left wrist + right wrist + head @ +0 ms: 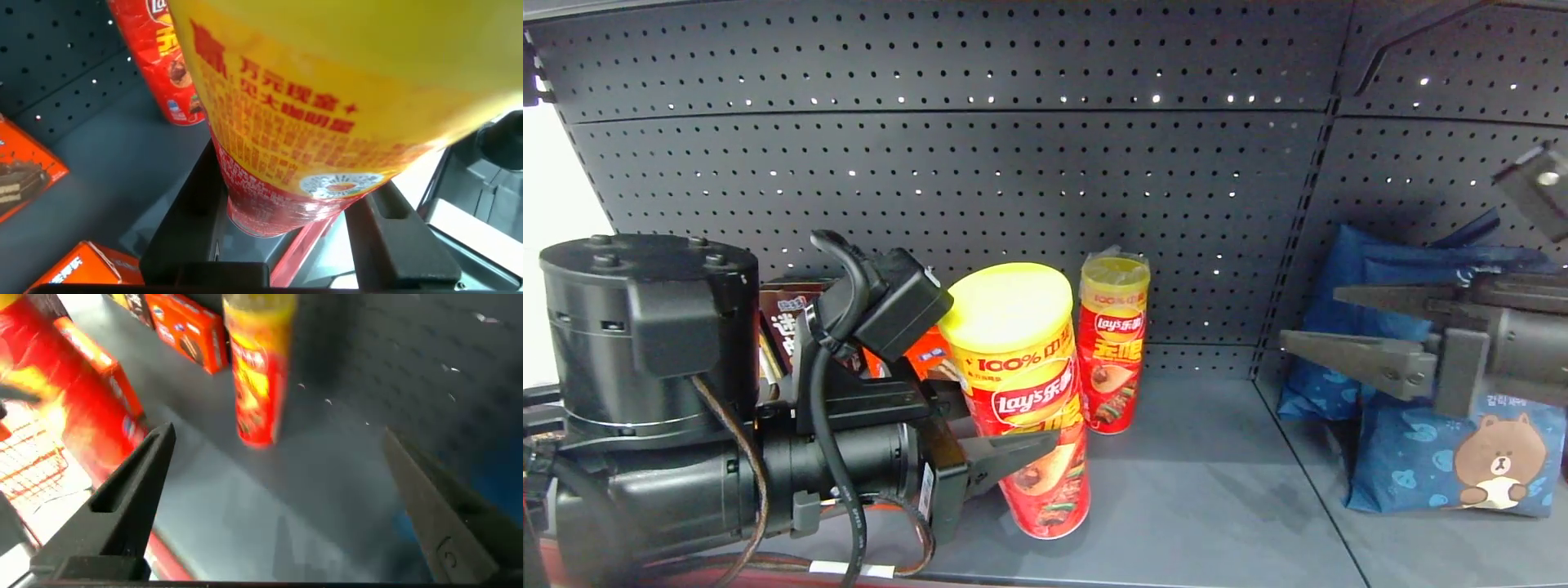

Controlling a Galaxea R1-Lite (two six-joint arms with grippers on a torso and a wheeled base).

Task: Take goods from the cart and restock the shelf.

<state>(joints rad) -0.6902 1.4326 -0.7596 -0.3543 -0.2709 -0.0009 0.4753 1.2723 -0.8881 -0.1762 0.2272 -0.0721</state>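
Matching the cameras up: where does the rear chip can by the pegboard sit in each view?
Head view: rear chip can, upright behind the front can.
Left wrist view, beyond the front can.
Right wrist view, upright near the orange box.
Shared landmark: pegboard wall.

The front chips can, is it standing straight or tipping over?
Tipping. The front chips can leans, lid toward the robot's left; the back can stands straight.

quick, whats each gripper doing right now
Left gripper: shut on the tall red chip can with the yellow lid.
Right gripper: open, holding nothing.
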